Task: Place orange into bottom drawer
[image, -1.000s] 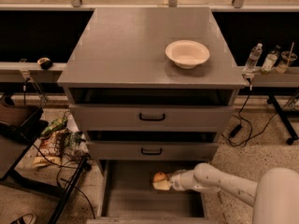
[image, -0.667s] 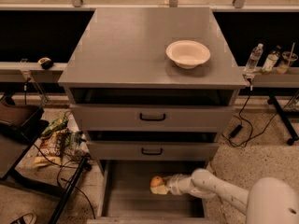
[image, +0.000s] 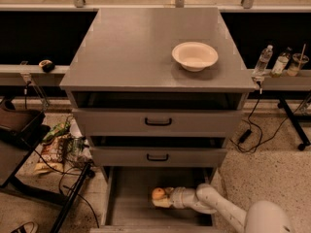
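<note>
The orange is a small round fruit low inside the open bottom drawer, a wide grey tray pulled out under the two upper drawers. My gripper reaches in from the lower right and is shut on the orange, holding it at or just above the drawer floor. The white arm runs back to the lower right corner.
A shallow white bowl sits on the cabinet top. The two upper drawers with black handles overhang the bottom one. Bottles stand on a ledge at right. Cables and clutter lie on the floor at left.
The gripper with the orange has moved a little left and lower into the bottom drawer.
</note>
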